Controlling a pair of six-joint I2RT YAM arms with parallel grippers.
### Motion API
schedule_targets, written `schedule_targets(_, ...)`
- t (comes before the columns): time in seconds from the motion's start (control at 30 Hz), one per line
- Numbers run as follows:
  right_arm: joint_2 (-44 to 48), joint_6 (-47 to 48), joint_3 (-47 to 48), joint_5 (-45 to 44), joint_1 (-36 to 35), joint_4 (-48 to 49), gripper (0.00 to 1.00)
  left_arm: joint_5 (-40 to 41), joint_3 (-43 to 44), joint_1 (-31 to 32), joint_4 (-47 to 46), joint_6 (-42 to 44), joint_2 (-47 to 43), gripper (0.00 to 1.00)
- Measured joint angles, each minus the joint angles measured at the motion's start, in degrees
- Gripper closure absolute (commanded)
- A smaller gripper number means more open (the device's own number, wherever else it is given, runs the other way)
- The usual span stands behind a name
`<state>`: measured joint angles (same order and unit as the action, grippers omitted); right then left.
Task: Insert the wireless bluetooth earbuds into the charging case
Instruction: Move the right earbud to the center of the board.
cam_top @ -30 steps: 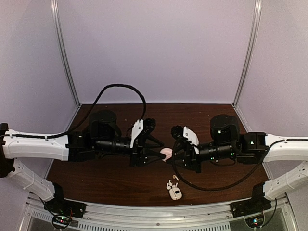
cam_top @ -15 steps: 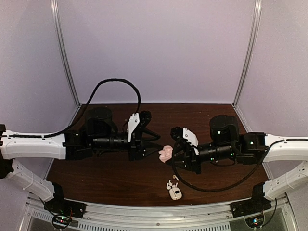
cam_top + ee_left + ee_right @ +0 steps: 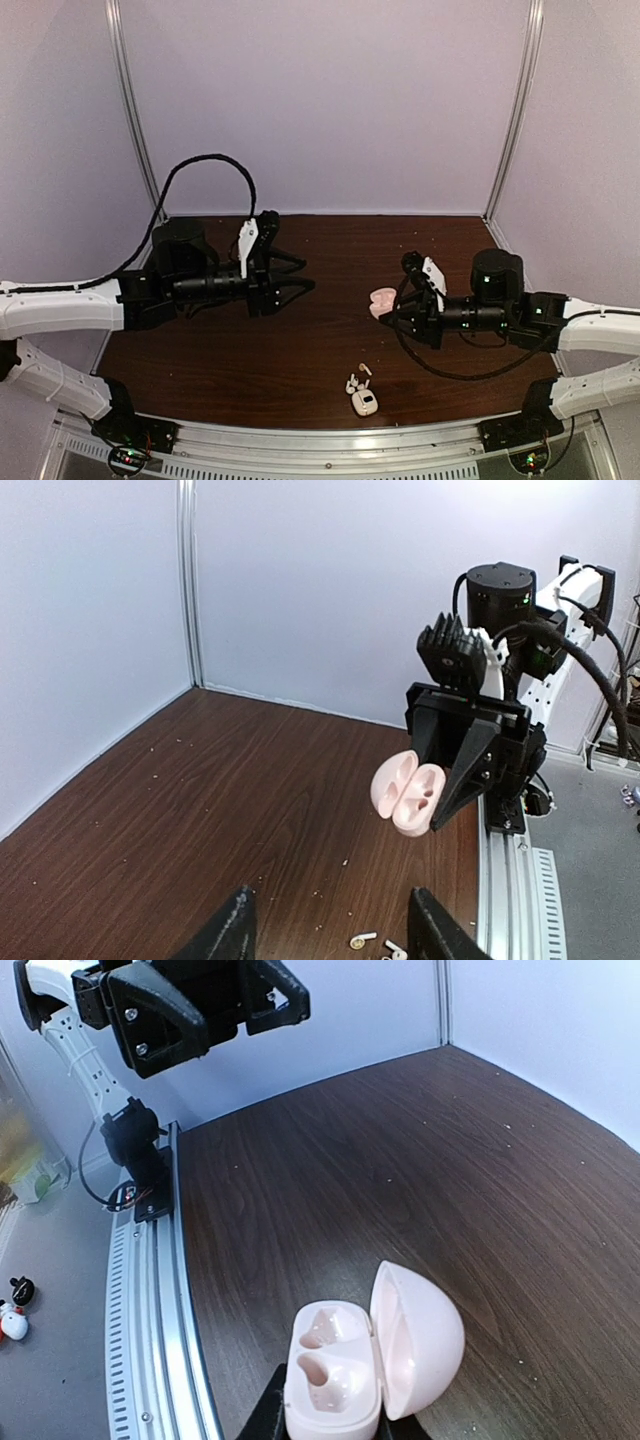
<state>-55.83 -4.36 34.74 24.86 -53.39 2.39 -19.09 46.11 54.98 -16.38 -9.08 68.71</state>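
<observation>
— Lilac walls box in a dark wood-grain desk [image 3: 200, 370]. What is the right pincer [image 3: 386, 306] doing?

— It is clamped on the pink charging case [image 3: 372, 1358]. It grips the base half and holds the case up off the desk, at about 3 o'clock from the desk's middle in the overhead view.

— Is the lid up?

— Yes, it is hinged wide open. Both moulded sockets in the base show, and both are empty.

— And the left pincer [image 3: 335, 935]?

— Its fingers stand clearly apart, with nothing between them and touching nothing. It hangs over the 9 o'clock side of the desk, well apart from the case and pointing toward it.

— Where are the earbuds [image 3: 356, 379]?

— They lie on the desk near its 6 o'clock edge, close together and well apart from both pincers. A small white rounded object [image 3: 365, 402] sits just at their 6 o'clock side.
</observation>
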Motion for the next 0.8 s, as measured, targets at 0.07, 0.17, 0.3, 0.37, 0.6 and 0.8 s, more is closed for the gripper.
schedule_targets(0.07,1.11,-0.7,-1.49,-0.04,1.64,0.72,0.97,-0.39,-0.35,-0.04,-0.22,0.0,1.07,0.5)
schedule_targets(0.17,3.78,-2.75,-4.68,-0.33,3.76,2.08,0.96,-1.2,-0.46,-0.02,-0.13,0.44,4.74,0.51)
schedule_targets(0.3,7.19,-5.68,-8.11,-1.27,6.08,3.37,0.96,-1.73,-0.48,0.52,0.33,2.56,11.43,0.52)
schedule_targets(0.37,8.72,-7.15,-9.31,-1.77,7.21,3.65,0.96,-1.75,-0.46,1.42,0.31,3.69,14.51,0.52)
schedule_targets(0.6,11.69,-10.49,-11.39,-2.43,11.08,4.31,0.96,-3.39,1.18,4.07,-2.14,5.38,27.74,0.53)
schedule_targets(0.8,12.57,-11.1,-12.24,-2.14,13.03,4.31,0.95,-4.74,4.33,4.68,-5.03,6.27,35.78,0.56)
